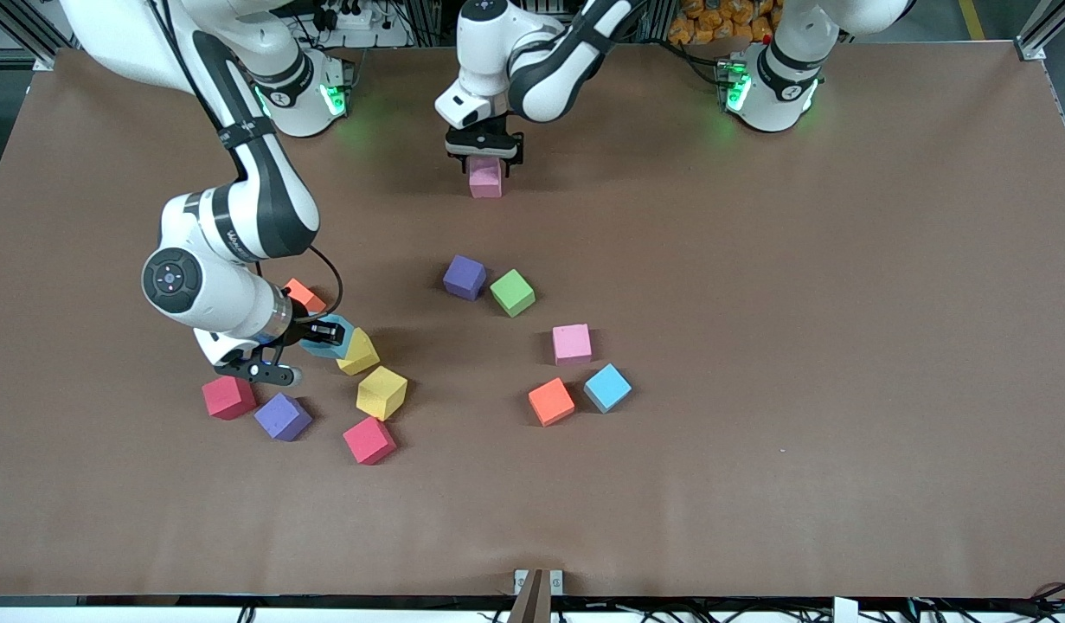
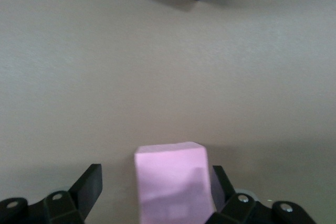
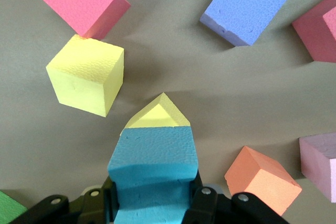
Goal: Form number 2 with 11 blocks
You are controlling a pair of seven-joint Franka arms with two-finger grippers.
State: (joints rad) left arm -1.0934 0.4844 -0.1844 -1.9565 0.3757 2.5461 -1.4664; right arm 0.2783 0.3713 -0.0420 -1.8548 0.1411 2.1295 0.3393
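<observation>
Blocks of matte foam lie scattered on the brown table (image 1: 757, 484), none yet lined up as a digit. Taking the green foam cube (image 1: 512, 292) near the table's middle as landmark, and going from the front camera's edge upward: the red foam cube (image 1: 369, 440) lies nearest the camera, well toward the right arm's end from the green one. Slightly farther sit a purple foam cube (image 1: 282, 416) and a second red foam cube (image 1: 228, 397), both toward that same end. An orange foam cube (image 1: 551, 401) and a light blue foam cube (image 1: 607, 387) sit just beside each other, nearer the camera than the green cube and slightly toward the left arm's end; a pink foam cube (image 1: 572, 343) lies just farther than those two. One yellow foam cube (image 1: 381, 392) and a tilted yellow foam cube (image 1: 358, 352) lie toward the right arm's end.

The right gripper (image 1: 326, 332) is clamped on another light blue foam cube (image 3: 153, 169), though whether it touches the tilted yellow one is hard to judge. An orange foam cube (image 1: 304, 296) shows beside that arm's wrist. A second purple foam cube (image 1: 465, 277) sits just beside the green landmark. Farthest from the camera, the left gripper (image 1: 485, 158) straddles another pink foam cube (image 2: 172, 184), fingers (image 2: 90, 187) spread apart on either side of it, clearly not pressing on one side.
</observation>
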